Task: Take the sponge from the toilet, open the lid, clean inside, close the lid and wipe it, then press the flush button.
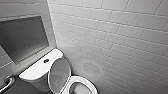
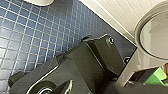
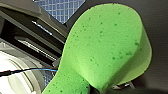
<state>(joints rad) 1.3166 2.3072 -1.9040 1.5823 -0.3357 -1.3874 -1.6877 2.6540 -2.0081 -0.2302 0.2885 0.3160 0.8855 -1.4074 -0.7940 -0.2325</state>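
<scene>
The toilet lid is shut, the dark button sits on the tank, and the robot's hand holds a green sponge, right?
Not quite: the head view shows the lid raised open. The flush button does sit on the tank, and the right hand holds the sponge.

Flush button (image 1: 46, 60) on tank (image 1: 33, 71); lid (image 1: 59, 72) before tank.

A floor of small dark-blue square tiles with pale grout (image 2: 30, 37) carries the white glossy ceramic toilet (image 1: 37, 71), beside a white-tiled wall (image 1: 120, 37).
</scene>
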